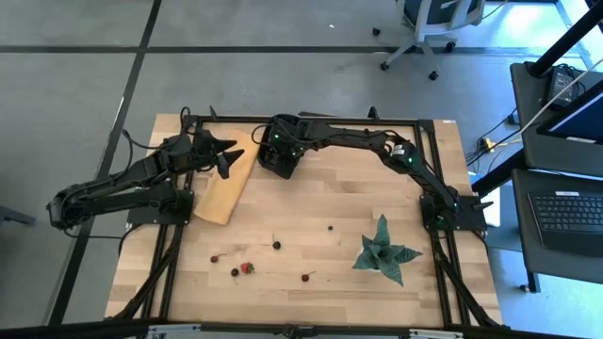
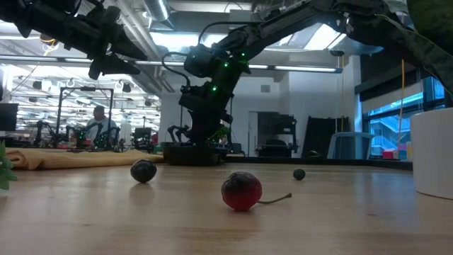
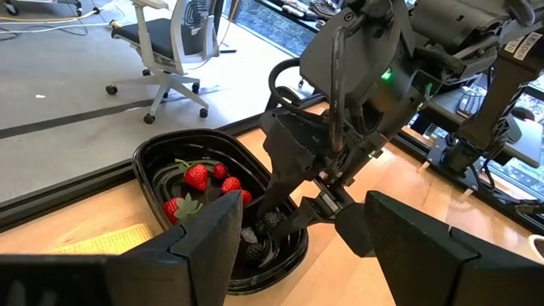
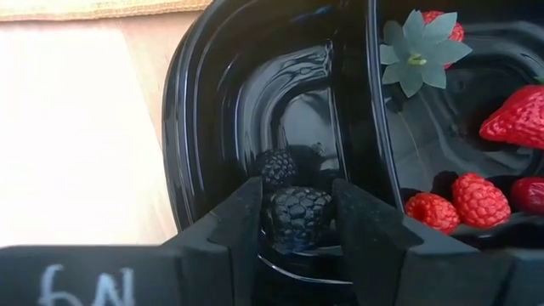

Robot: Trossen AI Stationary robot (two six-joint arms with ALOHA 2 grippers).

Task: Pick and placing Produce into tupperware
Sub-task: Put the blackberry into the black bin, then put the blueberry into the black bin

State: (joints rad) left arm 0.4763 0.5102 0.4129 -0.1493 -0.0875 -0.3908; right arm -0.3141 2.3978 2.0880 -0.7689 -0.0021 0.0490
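Glossy black plastic tupperware (image 4: pixel 255 93) on matt wooden table (image 1: pixel 311 217).

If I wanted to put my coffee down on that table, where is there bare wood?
Bare wood lies along the right edge behind the green plant, and at the front left corner beside the folded cloth. The front middle is dotted with loose berries. The back is crowded: the right pincer is in the black tub, with the left pincer nearby.

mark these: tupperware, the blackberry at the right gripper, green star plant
tupperware (image 3: pixel 149 161): left wrist view, on its black rim.
blackberry (image 4: pixel 297 217): right wrist view, middle of the berry, between the fingers, inside the tub.
green star plant (image 1: pixel 384 252): high view, centre of its leaves.
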